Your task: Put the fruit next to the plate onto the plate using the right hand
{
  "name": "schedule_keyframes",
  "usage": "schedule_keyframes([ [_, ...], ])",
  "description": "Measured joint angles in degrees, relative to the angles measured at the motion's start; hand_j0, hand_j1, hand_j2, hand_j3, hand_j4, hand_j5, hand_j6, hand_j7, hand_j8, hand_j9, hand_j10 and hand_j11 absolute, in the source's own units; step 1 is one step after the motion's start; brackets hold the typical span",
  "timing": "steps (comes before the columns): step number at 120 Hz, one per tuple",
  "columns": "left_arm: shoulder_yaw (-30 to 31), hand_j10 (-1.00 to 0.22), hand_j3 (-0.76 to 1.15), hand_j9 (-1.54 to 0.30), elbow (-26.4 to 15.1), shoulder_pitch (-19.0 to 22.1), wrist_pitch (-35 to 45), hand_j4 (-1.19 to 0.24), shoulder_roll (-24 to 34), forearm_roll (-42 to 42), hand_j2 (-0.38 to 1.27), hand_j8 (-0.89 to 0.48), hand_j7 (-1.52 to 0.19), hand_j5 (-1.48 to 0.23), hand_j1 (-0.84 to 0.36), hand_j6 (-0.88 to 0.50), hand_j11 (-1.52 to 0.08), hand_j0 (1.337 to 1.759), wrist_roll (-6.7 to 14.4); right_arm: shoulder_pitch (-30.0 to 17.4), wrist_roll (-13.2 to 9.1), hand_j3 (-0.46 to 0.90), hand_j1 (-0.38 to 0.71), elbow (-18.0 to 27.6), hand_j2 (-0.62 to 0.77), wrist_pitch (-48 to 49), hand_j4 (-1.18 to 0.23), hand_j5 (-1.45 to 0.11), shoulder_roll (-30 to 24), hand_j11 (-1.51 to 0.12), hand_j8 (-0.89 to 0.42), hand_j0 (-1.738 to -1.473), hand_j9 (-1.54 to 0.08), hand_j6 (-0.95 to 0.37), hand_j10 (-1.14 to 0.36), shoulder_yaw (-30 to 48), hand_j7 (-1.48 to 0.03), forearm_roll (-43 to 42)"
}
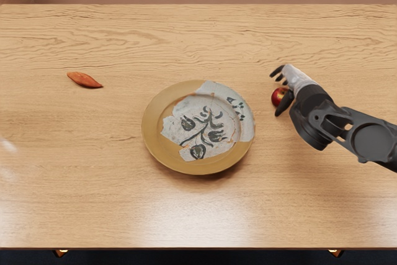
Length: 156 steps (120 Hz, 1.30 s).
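A small red fruit [278,95] lies on the wooden table just right of the plate [155,144], a round ochre dish with a pale centre and dark painted plant figures. My right hand [283,86] comes in from the right edge and sits over the fruit. Its dark fingers [277,72] are spread above the fruit and the thumb [283,103] hangs down along the fruit's right side. The fingers are not closed on it. The fruit's right part is hidden behind the hand. The left arm is out of view.
An orange-red elongated object [84,79] lies far left on the table, well away from the plate. The table's front edge [198,247] runs along the bottom, and a wall stands behind the far edge.
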Motion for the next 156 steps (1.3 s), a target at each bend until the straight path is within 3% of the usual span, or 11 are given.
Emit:
schedule_keyframes([
  [29,0.00,-0.01,0.00,-0.01,0.00,0.00,0.01,-0.01,0.00,0.00,0.00,-0.01,-0.01,-0.01,0.34,-0.01,-0.01,1.658,0.00,0.00,-0.01,0.00,0.18,1.37,-0.04,0.25,-0.48,-0.62,-0.82,-0.63,-0.47,-1.656,-0.63,-0.48,-0.48,0.06,-0.62,0.20],
  [46,0.00,-0.01,0.00,-0.01,0.00,0.00,-0.01,-0.01,0.00,0.00,0.00,-0.01,-0.01,-0.01,0.34,-0.01,-0.01,1.658,0.00,-0.15,-0.02,0.00,0.20,1.49,-0.02,0.28,-0.53,-0.68,-0.80,-0.70,-0.42,-1.654,-0.70,-0.53,-0.51,0.07,-0.68,0.10],
  [64,0.00,-0.01,0.00,-0.01,0.00,0.00,0.00,-0.01,0.00,0.00,0.00,-0.01,-0.01,-0.01,0.34,-0.01,-0.01,1.658,0.00,-0.30,0.00,0.00,0.23,1.52,0.13,0.26,-0.61,-0.76,-0.71,-0.78,-0.44,-1.654,-0.78,-0.53,-0.52,0.12,-0.77,0.09],
  [68,0.00,-0.01,0.00,-0.01,0.00,0.00,0.00,-0.01,0.00,0.00,0.00,-0.01,-0.01,-0.01,0.34,-0.01,-0.01,1.658,0.00,-0.35,-0.01,0.00,0.23,1.52,0.14,0.25,-0.62,-0.77,-0.68,-0.80,-0.39,-1.653,-0.79,-0.53,-0.53,0.18,-0.79,0.02],
  [78,0.00,-0.01,0.00,-0.01,-0.01,0.00,-0.01,-0.01,0.00,0.00,0.00,-0.01,-0.01,-0.01,0.34,-0.01,-0.01,1.658,0.00,-0.42,-0.01,0.00,0.23,1.53,0.17,0.27,-0.65,-0.81,-0.65,-0.85,-0.44,-1.653,-0.83,-0.54,-0.53,0.42,-0.83,0.10],
  [101,-0.01,-0.01,0.00,-0.01,-0.01,0.00,0.00,-0.01,0.00,0.01,0.00,-0.01,-0.01,-0.01,0.34,-0.01,-0.01,1.658,0.00,-0.50,0.02,0.00,0.24,1.53,0.17,0.16,-0.71,-0.85,-0.65,-0.91,-0.42,-1.649,-0.89,-0.51,-0.51,0.78,-0.89,1.39],
  [115,0.00,-0.01,0.00,-0.01,0.00,0.00,0.00,-0.01,0.00,0.00,0.00,-0.01,-0.01,-0.01,0.34,-0.01,-0.01,1.658,0.00,-0.50,-0.01,0.00,0.23,1.81,0.26,0.18,-0.71,-0.89,-0.72,-0.93,-0.44,-1.652,-0.91,-0.55,-0.54,4.75,-0.91,3.25],
  [121,0.00,-0.01,0.00,-0.01,0.01,0.00,-0.01,-0.01,0.00,0.00,0.00,-0.01,-0.01,-0.01,0.34,-0.01,-0.01,1.658,0.00,-0.46,-0.04,0.00,0.23,3.52,0.27,0.20,-0.71,-0.90,-0.92,-0.93,-0.43,-1.652,-0.92,-0.55,-0.53,6.95,-0.91,4.02],
  [142,0.01,-0.01,0.00,-0.01,0.00,0.00,0.00,-0.01,0.00,0.00,0.00,-0.01,-0.01,-0.01,0.34,-0.01,-0.01,1.658,0.00,-0.43,-0.02,0.00,0.22,16.26,0.26,0.26,-0.73,-0.97,-2.53,-0.97,-0.42,-1.653,-0.97,-0.54,-0.53,12.33,-0.95,5.58],
  [156,0.01,-0.01,0.00,-0.01,0.00,0.00,0.01,-0.01,0.00,0.00,0.00,-0.01,-0.01,-0.01,0.34,-0.01,-0.01,1.658,0.00,-0.93,-0.01,0.00,0.20,21.49,0.23,0.23,-0.75,-1.01,-0.36,-1.02,-0.42,-1.653,-1.01,-0.54,-0.52,12.86,-0.99,5.84],
])
